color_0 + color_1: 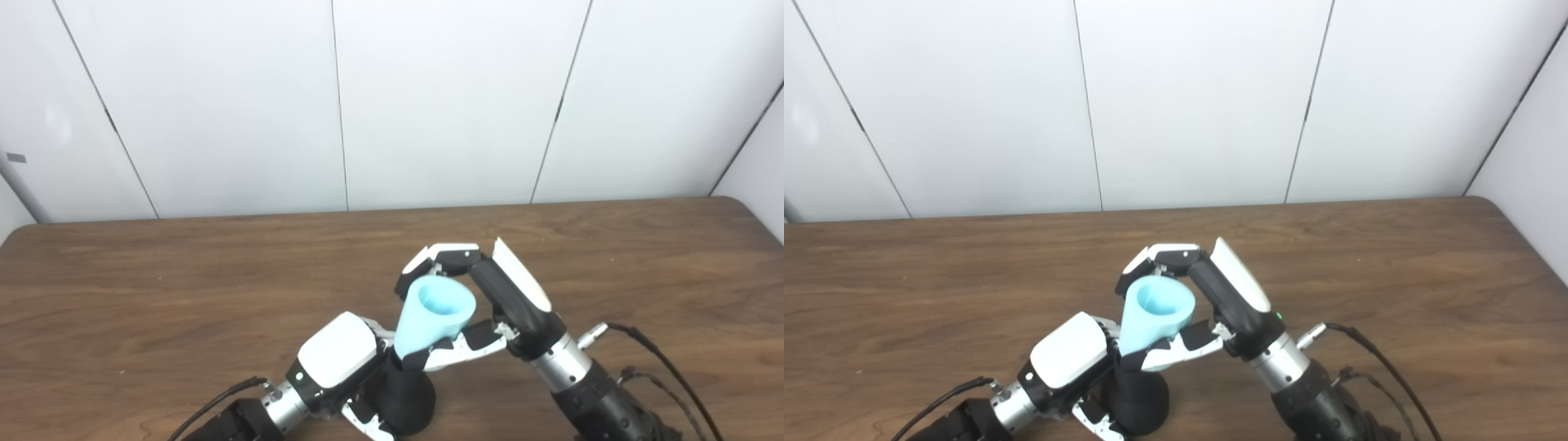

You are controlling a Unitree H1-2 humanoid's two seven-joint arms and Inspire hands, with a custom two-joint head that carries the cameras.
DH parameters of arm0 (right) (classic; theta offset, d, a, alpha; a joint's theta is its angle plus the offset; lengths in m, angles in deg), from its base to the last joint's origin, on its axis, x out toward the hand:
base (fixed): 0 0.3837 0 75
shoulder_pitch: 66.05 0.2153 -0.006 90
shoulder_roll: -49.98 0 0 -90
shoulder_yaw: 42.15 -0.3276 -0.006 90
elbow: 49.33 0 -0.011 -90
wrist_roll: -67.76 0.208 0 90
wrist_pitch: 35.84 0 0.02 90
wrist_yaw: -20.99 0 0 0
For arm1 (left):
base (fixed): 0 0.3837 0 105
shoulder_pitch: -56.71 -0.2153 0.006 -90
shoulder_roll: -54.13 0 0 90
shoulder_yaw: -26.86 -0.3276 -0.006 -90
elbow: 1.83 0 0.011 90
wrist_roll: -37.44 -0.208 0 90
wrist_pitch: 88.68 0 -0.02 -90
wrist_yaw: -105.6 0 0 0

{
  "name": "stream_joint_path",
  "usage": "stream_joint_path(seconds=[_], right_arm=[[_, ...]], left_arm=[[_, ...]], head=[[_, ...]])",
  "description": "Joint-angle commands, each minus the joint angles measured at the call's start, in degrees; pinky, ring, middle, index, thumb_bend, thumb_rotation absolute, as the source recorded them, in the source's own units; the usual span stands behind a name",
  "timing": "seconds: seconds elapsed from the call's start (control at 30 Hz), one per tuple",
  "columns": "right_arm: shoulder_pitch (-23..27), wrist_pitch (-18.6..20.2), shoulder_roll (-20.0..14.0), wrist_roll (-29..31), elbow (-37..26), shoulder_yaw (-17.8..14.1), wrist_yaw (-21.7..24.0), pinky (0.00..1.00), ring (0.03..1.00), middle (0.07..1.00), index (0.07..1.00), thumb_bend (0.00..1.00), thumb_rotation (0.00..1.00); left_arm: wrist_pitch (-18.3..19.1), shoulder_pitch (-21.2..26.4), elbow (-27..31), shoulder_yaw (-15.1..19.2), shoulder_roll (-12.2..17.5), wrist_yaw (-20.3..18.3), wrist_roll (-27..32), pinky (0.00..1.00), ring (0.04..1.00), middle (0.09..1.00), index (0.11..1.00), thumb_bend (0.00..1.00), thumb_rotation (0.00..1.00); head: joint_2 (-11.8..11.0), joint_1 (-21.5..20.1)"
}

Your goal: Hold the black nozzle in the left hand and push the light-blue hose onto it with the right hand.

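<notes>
1. The left hand (337,358) has its fingers wrapped around the black bell-shaped plastic nozzle (407,398), near the front edge of the brown wooden table (184,294).
2. The right hand (484,300) has its fingers and thumb closed around the light-blue cone-shaped hose piece (432,315).
3. The blue piece sits right on top of the nozzle, thin end down and touching it, wide mouth up.
4. It leans a little, so I think the next push should go straight down along the nozzle.

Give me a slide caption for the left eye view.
Left hand holds black nozzle; right hand seats light-blue hose on it.
</notes>
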Motion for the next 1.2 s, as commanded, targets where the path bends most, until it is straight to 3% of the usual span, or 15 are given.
stream_joint_path(seconds=[0.0,0.3,0.57,0.7,0.93,1.17], right_arm=[[1.36,-4.0,0.96,-0.33,-0.92,0.51,-1.74,0.11,0.166,0.468,0.508,0.52,0.0],[0.89,-6.49,0.49,-1.66,0.77,2.71,-1.61,0.11,0.164,0.439,0.532,0.52,0.0],[0.9,-13.23,-0.37,-10.35,3.35,3.8,-4.88,0.18,0.239,0.43,0.535,0.52,0.0],[1.85,-16.56,-1.57,-17.33,3.91,5.01,-9.14,0.23,0.315,0.446,0.524,0.52,0.0],[4.47,-16.81,-6.62,-25.77,4.07,9.86,-18.73,0.26,0.35,0.455,0.519,0.52,0.0],[5.39,-16.79,-8.72,-29.18,3.77,11.39,-22.24,0.28,0.383,0.497,0.545,0.51,0.0]], left_arm=[[-0.73,-4.44,-2.31,-4.25,-0.28,-8.28,-1.88,0.43,0.557,0.508,0.47,0.51,0.0],[-0.32,-4.6,-1.21,-4.36,-0.04,-8.86,-1.75,0.44,0.561,0.509,0.47,0.51,0.0],[0.07,-5.21,-0.8,-4.21,-0.1,-9.21,-1.11,0.44,0.561,0.512,0.467,0.51,0.0],[-0.1,-5.47,-0.56,-4.12,0.01,-8.62,-1.37,0.43,0.552,0.511,0.466,0.52,0.0],[0.5,-5.4,0.13,-4.33,0.6,-9.83,-1.84,0.44,0.561,0.509,0.471,0.51,0.0],[0.62,-5.72,0.7,-4.22,0.89,-10.33,-1.0,0.44,0.561,0.505,0.476,0.51,0.0]], head=[[0.11,0.02],[0.21,0.34],[0.12,0.5],[0.19,0.39],[0.0,-0.07],[0.28,-0.42]])
